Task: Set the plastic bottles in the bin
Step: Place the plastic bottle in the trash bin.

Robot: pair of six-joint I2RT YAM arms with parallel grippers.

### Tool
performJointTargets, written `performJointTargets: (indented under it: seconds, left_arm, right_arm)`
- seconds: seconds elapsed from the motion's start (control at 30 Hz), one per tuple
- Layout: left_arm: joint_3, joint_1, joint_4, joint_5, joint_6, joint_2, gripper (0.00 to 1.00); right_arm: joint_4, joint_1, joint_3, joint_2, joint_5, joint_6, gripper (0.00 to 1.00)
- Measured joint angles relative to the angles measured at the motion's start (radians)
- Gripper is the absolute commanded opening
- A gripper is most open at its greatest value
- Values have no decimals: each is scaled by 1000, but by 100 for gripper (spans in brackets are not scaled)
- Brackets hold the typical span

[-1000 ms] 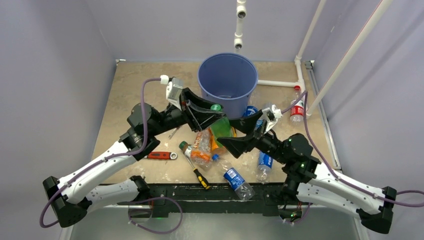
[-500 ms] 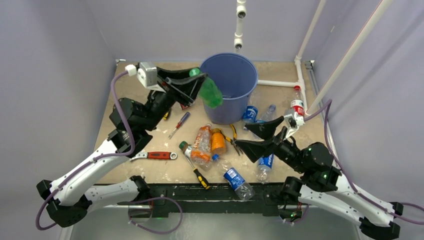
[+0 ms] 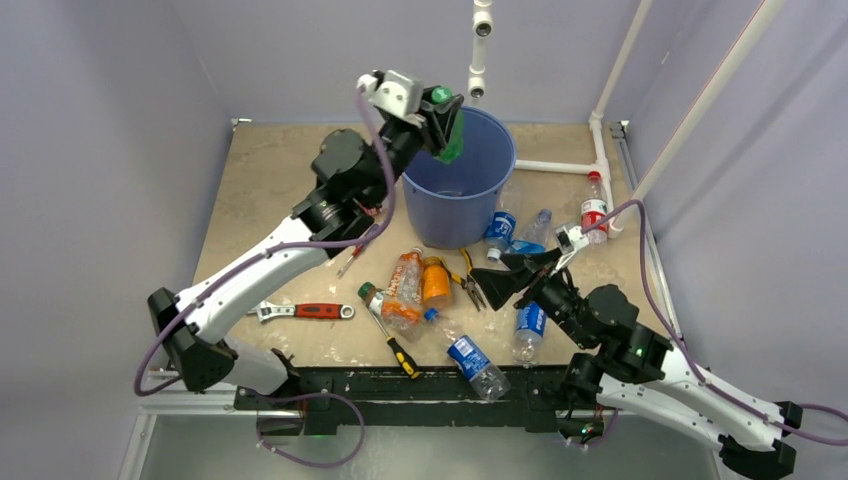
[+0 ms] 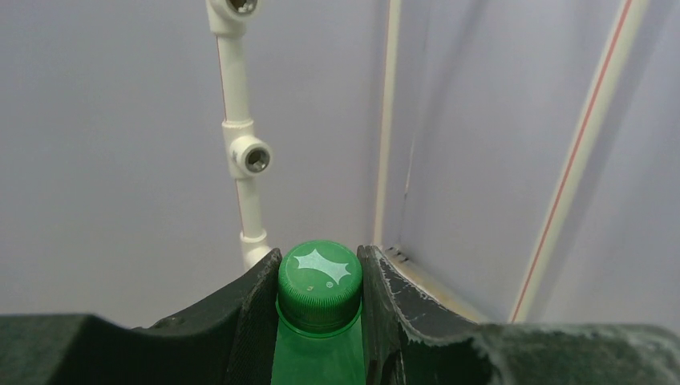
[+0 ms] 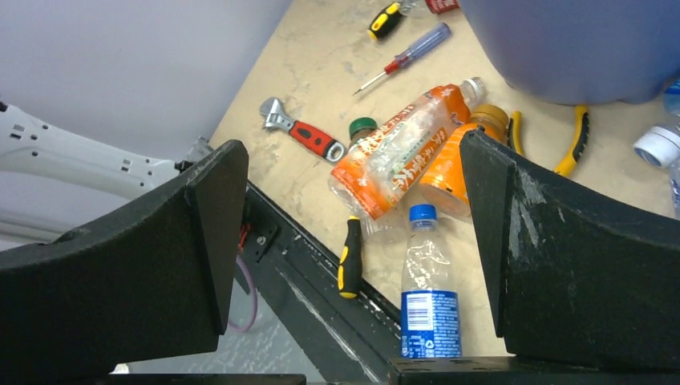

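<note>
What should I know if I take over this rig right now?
Left gripper: jaws shut on green bottle, over the rim of the bin, not released.
Right gripper: jaws open, empty, near the pliers.
Done: no bottle visible in the bin.
Left: drop the green one; then orange bottles, blue-label bottles, red-label bottle, all on the table.

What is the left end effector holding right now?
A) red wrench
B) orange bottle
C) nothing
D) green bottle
D: in the left wrist view the left end effector is clamped on the neck of the green bottle, and the top view shows that bottle at the rim of the bin.
</note>
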Motion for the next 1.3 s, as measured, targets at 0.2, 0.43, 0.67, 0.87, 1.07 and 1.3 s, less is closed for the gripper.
performJointTargets:
  seconds: [0.2,0.43,0.67,0.87,1.07,1.3]
  left_arm:
    - [98,77,-100,-9,15,132,0]
    - [101,190,-160,35,-64,207,0]
    - [100,183,-195,107,-103,274,0]
    - [100,183,-246,151,-132,325,39]
    - [100,183,-272,171,-144,331,73]
    - [100,183,-292,172,-157,305,82]
  right_arm:
    - [-97,0,0,3,101,40,98]
    - [-161,0,0,34,171,91,98]
    - [-164,0,-19,34,182,138,98]
    - [-201,0,-20,56,199,177,98]
    - [-224,0,-20,57,202,195,98]
    - [-239,0,-20,59,205,195,98]
